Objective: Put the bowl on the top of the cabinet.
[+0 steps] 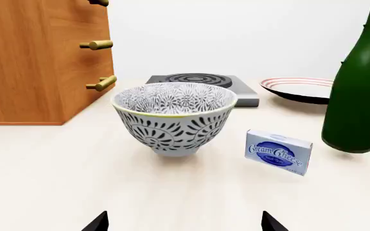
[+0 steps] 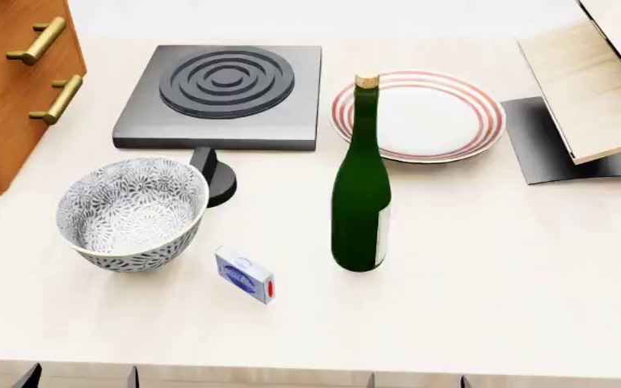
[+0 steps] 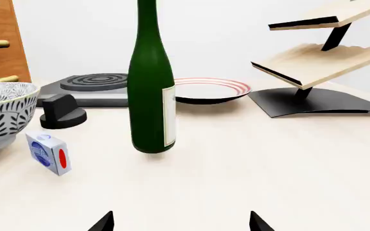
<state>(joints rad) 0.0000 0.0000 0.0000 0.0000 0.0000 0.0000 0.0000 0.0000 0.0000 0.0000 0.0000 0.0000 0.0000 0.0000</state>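
Both claws stand spread wide and grip nothing, only their dark fingertips showing at the frame edges: the left claw [image 1: 185,222] faces the bowl [image 2: 130,212], the right claw [image 3: 181,221] faces the green bottle [image 2: 361,187]. The bowl sits upright on the pale worktop [image 2: 483,267], at 5 o'clock from the cabinet [image 2: 3,89]. A cream cheese box [image 2: 245,275] lies at the bowl's 4 o'clock, seemingly just clear of it.
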